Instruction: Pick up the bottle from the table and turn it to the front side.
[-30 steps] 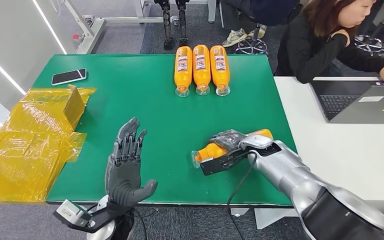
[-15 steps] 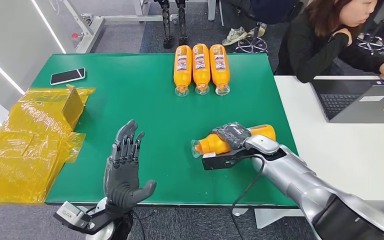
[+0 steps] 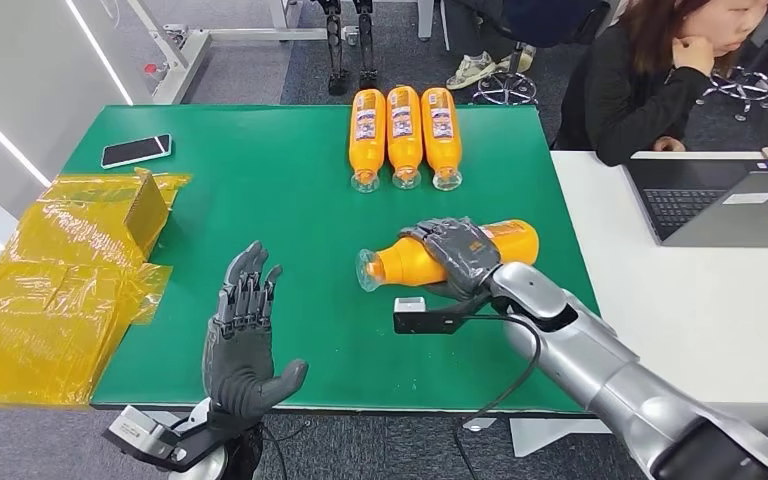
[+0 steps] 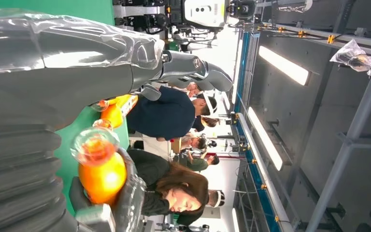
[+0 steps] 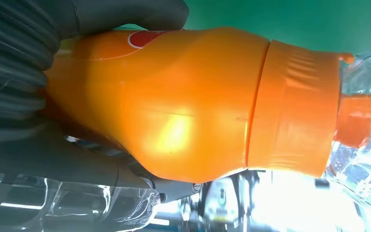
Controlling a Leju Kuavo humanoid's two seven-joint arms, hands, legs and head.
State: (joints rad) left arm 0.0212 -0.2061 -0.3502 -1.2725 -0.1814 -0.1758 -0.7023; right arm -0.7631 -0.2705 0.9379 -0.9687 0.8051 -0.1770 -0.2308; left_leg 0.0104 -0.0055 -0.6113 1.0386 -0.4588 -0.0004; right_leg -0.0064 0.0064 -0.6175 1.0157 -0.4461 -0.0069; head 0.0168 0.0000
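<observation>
The right hand [image 3: 457, 255] wraps its fingers around the orange bottle [image 3: 445, 253], lying sideways for turning its label frontward; the left hand [image 3: 243, 335] waits near, fingers apart.

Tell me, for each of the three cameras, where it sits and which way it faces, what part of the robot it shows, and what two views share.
Head view: high on the body, facing forward and down at the green table; both arms show, left hand raised, right hand gripping the bottle.
Left wrist view: behind the left hand, facing across the table toward seated people.
Right wrist view: behind the right hand, close on the bottle.
Shared: all three views show the held bottle.
</observation>
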